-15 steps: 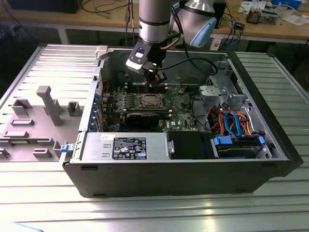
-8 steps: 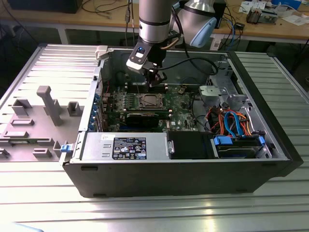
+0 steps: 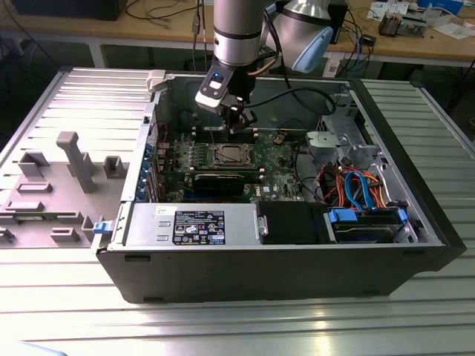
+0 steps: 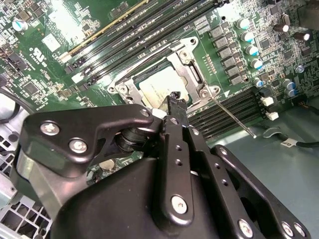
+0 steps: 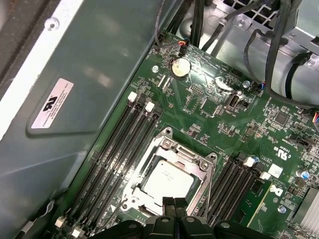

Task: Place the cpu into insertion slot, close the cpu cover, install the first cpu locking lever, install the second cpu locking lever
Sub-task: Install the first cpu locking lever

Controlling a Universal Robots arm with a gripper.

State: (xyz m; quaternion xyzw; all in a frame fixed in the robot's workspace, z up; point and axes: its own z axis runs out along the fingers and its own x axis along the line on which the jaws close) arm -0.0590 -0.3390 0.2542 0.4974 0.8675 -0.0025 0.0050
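The cpu [image 5: 167, 178] lies flat in its socket on the green board, silver top up, and shows too in the second wrist view [image 4: 155, 85] and the exterior view [image 3: 228, 154]. The cpu cover [image 5: 175, 148], a silver frame, lies around it [image 4: 192, 69]. A thin locking lever [image 4: 232, 117] slants away from the socket's side; another thin rod [image 5: 208, 185] runs along the socket. My gripper [image 5: 175, 201] hovers just over the socket's edge [image 4: 174, 95], its black fingers pressed together with nothing between them. From outside, the gripper [image 3: 241, 127] hangs above the board inside the case.
Memory slots [image 5: 117, 144] flank the socket on both sides. A round coin battery [image 5: 180, 66] sits further along the board. The case wall [image 5: 75, 99] rises close beside the slots. Cables [image 3: 356, 185] and drive bays fill the case toward the exterior view's right.
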